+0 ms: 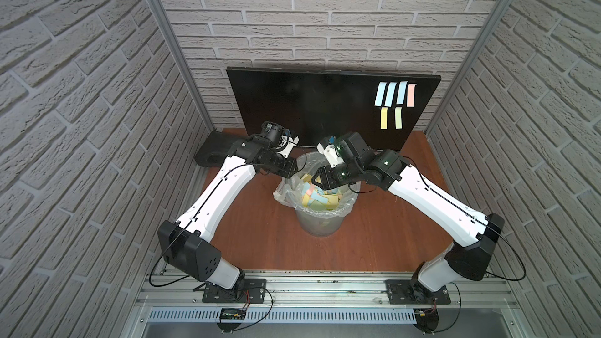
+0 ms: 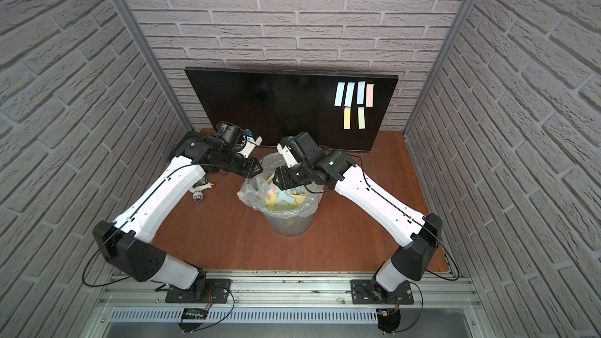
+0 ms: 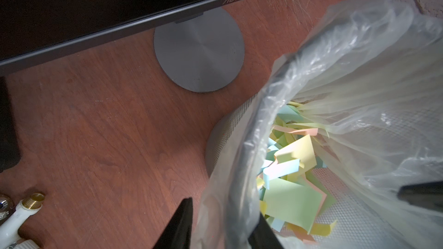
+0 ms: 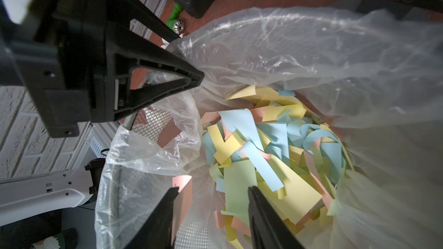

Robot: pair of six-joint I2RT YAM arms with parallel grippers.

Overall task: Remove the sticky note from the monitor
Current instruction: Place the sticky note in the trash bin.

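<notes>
Scene: Two robot arms lean over a mesh bin (image 1: 320, 222) lined with clear plastic. It stands on a reddish worktop (image 1: 374, 238) in front of a wide black monitor (image 1: 309, 108).
Sticky notes: Six narrow sticky notes (image 1: 390, 94) cling high on the screen, on the right arm's side. Three blue and one pink make a row, with a yellow one and a pale green one just below.
Bin contents: A loose heap of discarded notes (image 4: 263, 152) in yellow, blue, green and pink.
Left tool: The left tool (image 4: 199, 81) is spread astride the plastic liner (image 4: 287, 51) at the bin's rim.
Right tool: The right tool (image 4: 212, 189) is spread and points down into the bin mouth, with nothing between its jaws.
Pink note: A pink note (image 4: 183, 183) sits just beside one finger (image 4: 165, 207). The dim view does not show whether it touches the finger or only lies against the liner.
Step in hand: Probably the drop-off of a peeled note into the bin.
Next move: The right arm needs to lift clear of the liner and swing to the screen. It should meet one note's loose edge with its jaws spread, then pinch and peel gently without shoving the monitor.
</notes>
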